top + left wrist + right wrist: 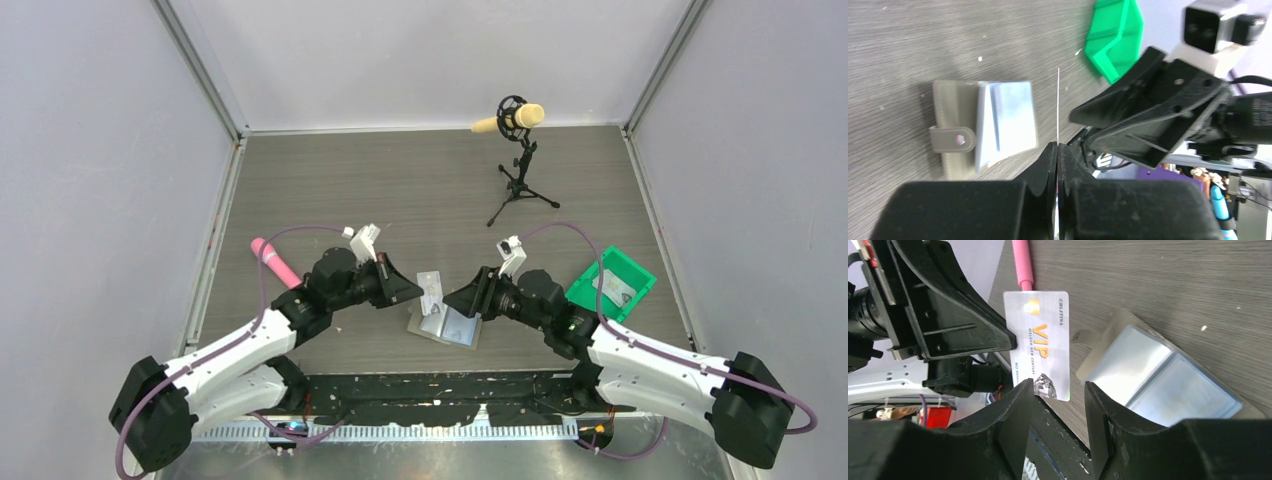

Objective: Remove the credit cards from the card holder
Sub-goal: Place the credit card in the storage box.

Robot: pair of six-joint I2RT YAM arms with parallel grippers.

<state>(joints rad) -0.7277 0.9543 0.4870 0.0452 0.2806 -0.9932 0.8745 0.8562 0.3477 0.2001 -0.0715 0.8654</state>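
Note:
The card holder (447, 325) lies open on the table between the two arms, grey-olive outside and light blue inside (983, 127) (1158, 375). My left gripper (408, 291) (1057, 147) is shut on a credit card (431, 290), held upright just above the holder's left side. That card shows edge-on as a thin white line (1058, 105) in the left wrist view. In the right wrist view it is silvery with gold "VIP" print (1040, 342). My right gripper (457, 300) (1058, 395) faces the card from the right, open, with nothing between its fingers.
A green bin (632, 270) (1115, 37) stands at the right with a pale card (618, 290) in it. A pink cylinder (275, 262) (1023, 262) lies at the left. A microphone on a tripod (518, 150) stands at the back.

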